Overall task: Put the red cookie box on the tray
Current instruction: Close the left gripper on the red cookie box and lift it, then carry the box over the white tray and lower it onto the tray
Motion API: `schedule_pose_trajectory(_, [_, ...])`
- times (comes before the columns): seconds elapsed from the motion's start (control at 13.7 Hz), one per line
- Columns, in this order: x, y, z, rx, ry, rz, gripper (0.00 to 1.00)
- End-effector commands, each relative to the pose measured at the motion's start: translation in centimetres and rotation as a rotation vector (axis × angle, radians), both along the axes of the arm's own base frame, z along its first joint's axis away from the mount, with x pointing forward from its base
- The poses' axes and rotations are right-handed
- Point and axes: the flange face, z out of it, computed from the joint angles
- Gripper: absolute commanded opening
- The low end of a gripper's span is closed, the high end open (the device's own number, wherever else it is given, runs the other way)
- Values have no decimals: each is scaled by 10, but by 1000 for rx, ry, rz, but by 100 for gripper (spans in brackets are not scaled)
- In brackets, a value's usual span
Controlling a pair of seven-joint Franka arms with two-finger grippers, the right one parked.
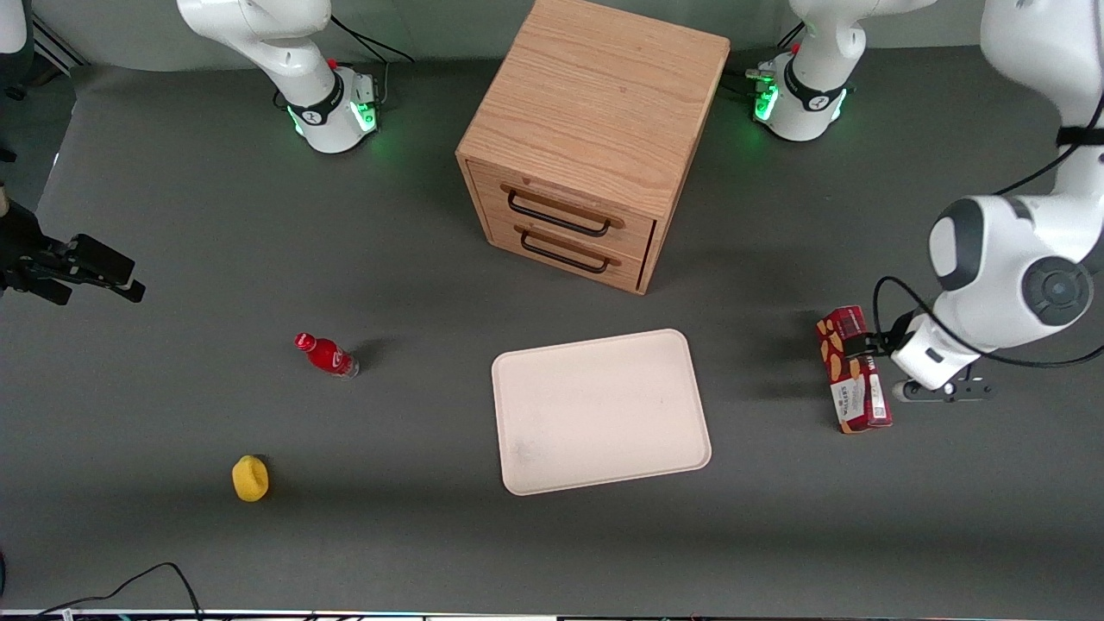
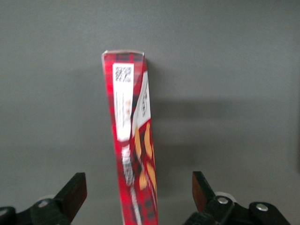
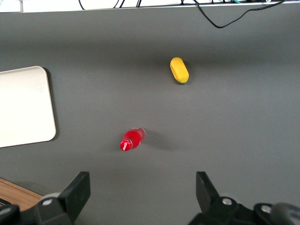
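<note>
Dark grey table (image 1: 172,535), my gripper (image 2: 139,190) spread wide above the box (image 1: 851,371), gripping nothing.
The tray (image 1: 601,410) at frame centre shows from the front and in the right wrist view; the left wrist view adds the box's (image 2: 132,140) QR label.

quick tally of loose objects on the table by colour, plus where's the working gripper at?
Red: 2, the red cookie box and a small red bottle
Yellow: 1, a small yellow object
Pinkish-cream: 1, the tray
Wood: 1, a two-drawer cabinet
Total: 5
The gripper is open, its fingers still above the box, not closed on it.
</note>
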Motion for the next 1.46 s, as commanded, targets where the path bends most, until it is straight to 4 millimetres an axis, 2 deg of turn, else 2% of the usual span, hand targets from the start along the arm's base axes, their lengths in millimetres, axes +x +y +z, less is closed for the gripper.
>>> schedule_pose_trajectory(0.0, [9, 3, -30, 4, -37, -26, 77])
schedule_pose_trajectory(0.15, [11, 1, -38, 2, -45, -26, 39])
schedule_pose_trajectory(0.22, [13, 3, -38, 2, -60, -22, 10])
schedule_pose_trajectory(0.29, [13, 2, -38, 2, -64, -24, 0])
schedule_pose_trajectory(0.51, [25, -10, -19, -2, -75, 4, 0])
schedule_pose_trajectory(0.59, [33, -28, -2, -8, -58, 32, 0])
schedule_pose_trajectory(0.66, [44, -52, 21, -10, -55, 75, 0])
schedule_pose_trajectory(0.73, [57, -88, 40, -9, -44, 113, 0])
schedule_pose_trajectory(0.88, [77, -154, 59, -9, -25, 172, 0])
schedule_pose_trajectory(1.02, [79, -219, 53, -13, -26, 229, 0])
schedule_pose_trajectory(1.1, [74, -242, 45, -15, -23, 221, 0])
schedule_pose_trajectory(1.32, [62, -291, 4, -16, -33, 189, 0])
schedule_pose_trajectory(1.39, [63, -296, -13, -17, -54, 206, 0])
